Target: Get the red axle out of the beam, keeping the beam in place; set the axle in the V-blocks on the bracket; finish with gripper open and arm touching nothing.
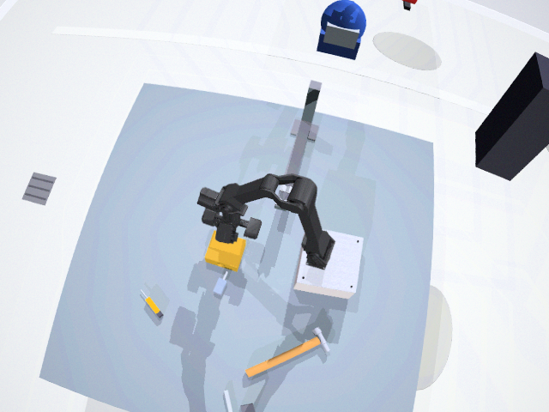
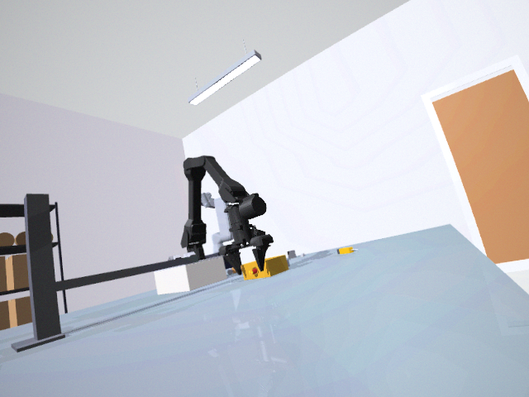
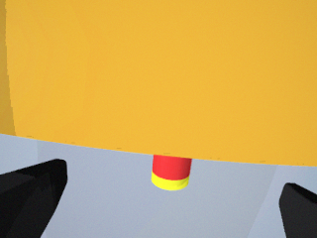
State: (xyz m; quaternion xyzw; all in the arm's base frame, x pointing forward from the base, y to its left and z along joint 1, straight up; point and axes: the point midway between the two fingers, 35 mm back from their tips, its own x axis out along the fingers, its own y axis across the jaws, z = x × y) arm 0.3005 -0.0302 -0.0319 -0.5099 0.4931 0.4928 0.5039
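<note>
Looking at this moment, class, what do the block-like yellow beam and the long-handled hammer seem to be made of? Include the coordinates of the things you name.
Yellow block-like beam [image 1: 225,256] [image 2: 278,265] [image 3: 158,74]: probably painted metal or plastic; smooth, even colour.

Long-handled hammer [image 1: 283,356]: likely matte wooden handle, orange-tan; head probably metal, pale grey.

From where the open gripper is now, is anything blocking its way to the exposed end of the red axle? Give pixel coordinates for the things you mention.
Nothing visible does. In the wrist view, the yellow-tipped red axle end [image 3: 171,171] sticks out of the yellow block-shaped beam [image 1: 225,256] [image 2: 278,265] [image 3: 158,74] with open space between it and each finger of the black gripper [image 2: 250,272] [image 3: 173,195].
</note>
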